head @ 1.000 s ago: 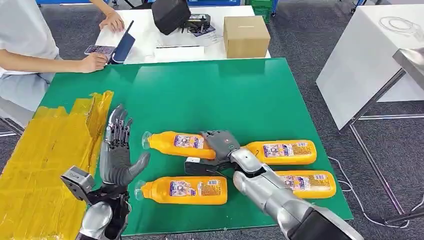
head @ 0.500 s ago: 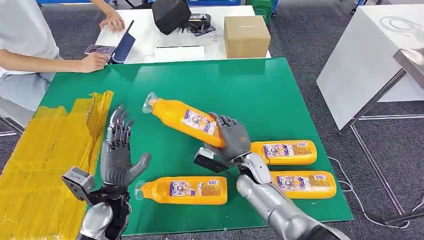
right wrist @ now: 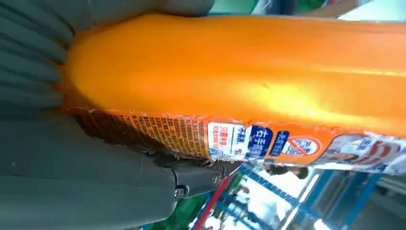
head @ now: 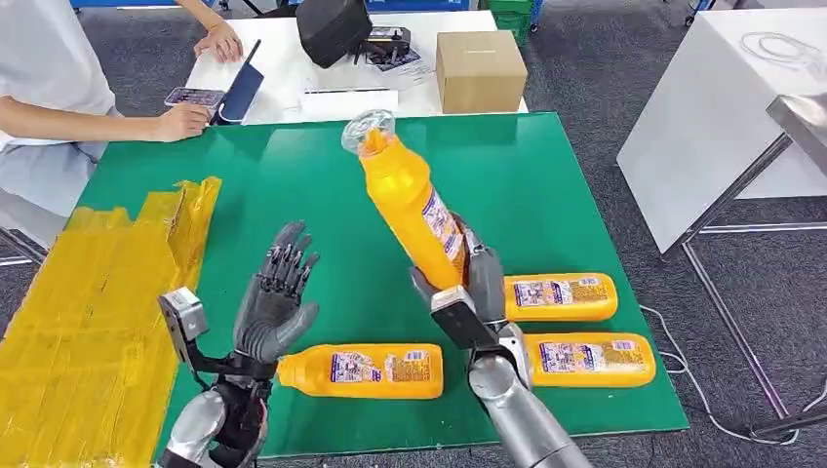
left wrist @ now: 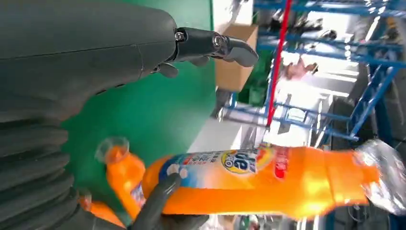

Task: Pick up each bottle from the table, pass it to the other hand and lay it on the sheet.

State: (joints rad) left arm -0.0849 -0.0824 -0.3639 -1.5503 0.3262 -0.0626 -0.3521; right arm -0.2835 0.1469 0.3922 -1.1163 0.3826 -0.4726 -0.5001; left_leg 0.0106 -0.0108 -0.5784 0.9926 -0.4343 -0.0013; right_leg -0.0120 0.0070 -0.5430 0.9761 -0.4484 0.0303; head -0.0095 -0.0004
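Orange plastic fills my right hand (head: 466,285), which grips the lifted bottle (head: 410,200) low on its body, so it stands nearly upright above the middle of the green table (head: 546,185), cap end tilted away from me. My left hand (head: 275,304) waits beside it with fingers spread, holding nothing. Three more bottles lie along the near edge: one (head: 359,370) just beside my left wrist, two (head: 560,296) side by side toward the near right corner. The yellow sheet (head: 93,292) covers the left edge. With the grip so low, I judge the top-heavy bottle could tip or slide during the handover if my left hand closes off-centre.
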